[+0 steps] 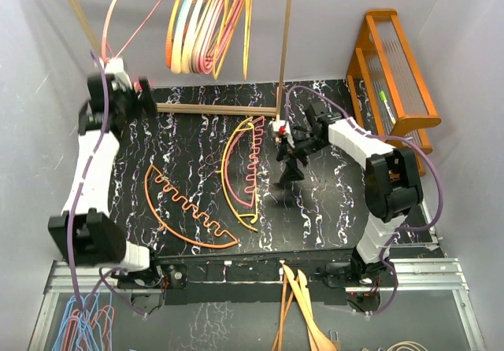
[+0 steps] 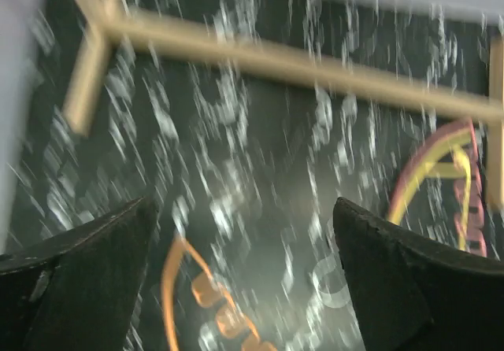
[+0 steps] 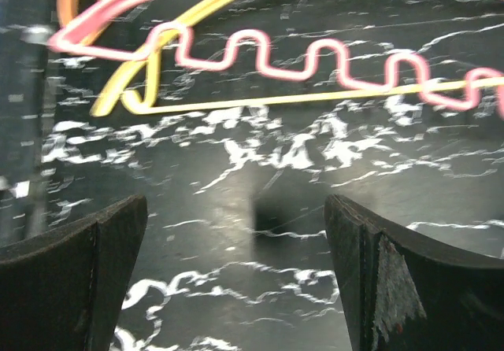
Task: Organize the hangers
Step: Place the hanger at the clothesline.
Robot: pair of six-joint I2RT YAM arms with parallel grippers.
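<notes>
A bunch of pink, yellow and orange hangers [image 1: 203, 22] hangs from the rack at the top. One thin pink hanger [image 1: 130, 5] hangs apart to their left. An orange wavy hanger [image 1: 185, 209] lies flat on the black marbled table. A yellow hanger [image 1: 236, 170] and a pink wavy hanger [image 1: 253, 162] lie overlapped in the middle. My left gripper [image 1: 146, 97] is raised by the rack's left post, open and empty [image 2: 244, 209], above the orange hanger [image 2: 209, 296]. My right gripper [image 1: 290, 162] hovers open and empty [image 3: 236, 201] just short of the pink hanger [image 3: 299, 56] and the yellow hanger [image 3: 197, 12].
The wooden rack's base bar [image 2: 276, 60] crosses the back of the table, with posts at left and right [image 1: 285, 44]. An orange wooden shelf [image 1: 394, 68] stands at the far right. Light wooden hangers [image 1: 303, 312] and blue and pink wire hangers [image 1: 83, 323] lie at the near edge.
</notes>
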